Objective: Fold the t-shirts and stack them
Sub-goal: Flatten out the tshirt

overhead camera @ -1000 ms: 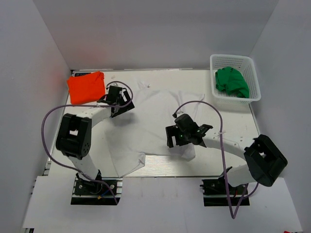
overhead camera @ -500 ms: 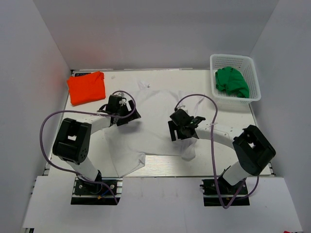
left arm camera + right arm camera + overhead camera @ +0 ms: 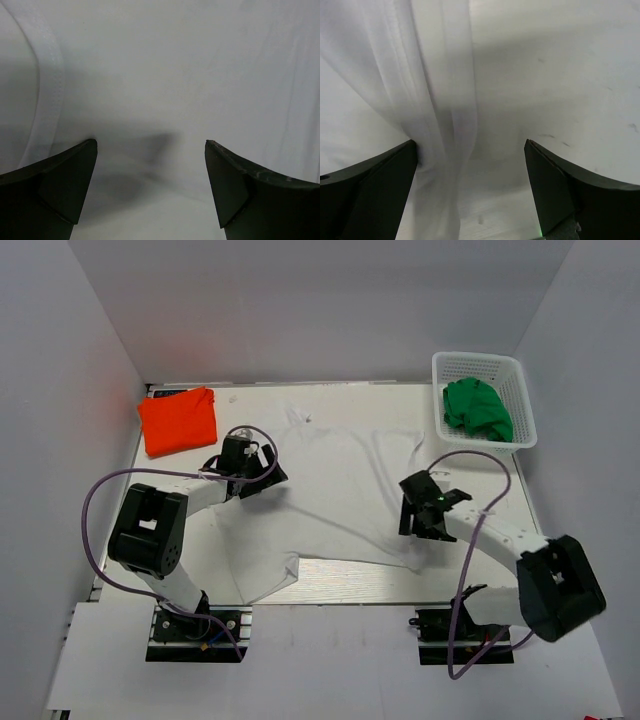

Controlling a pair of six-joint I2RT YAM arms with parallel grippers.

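Observation:
A white t-shirt lies spread and wrinkled across the middle of the table. My left gripper is open, low over the shirt's left part; the left wrist view shows smooth white cloth between the fingers and a stitched hem band at the left. My right gripper is open at the shirt's right edge; a bunched fold of white cloth lies by its left finger, with bare table to the right. A folded orange t-shirt lies at the back left. A green t-shirt sits crumpled in the basket.
The white lattice basket stands at the back right corner. White walls close the table on the left, back and right. Purple cables loop above both arms. Bare table shows to the right of the white shirt.
My right gripper has moved from the shirt's middle to its right edge, and the shirt's right side now lies further right. My left gripper shifted slightly nearer, then stayed.

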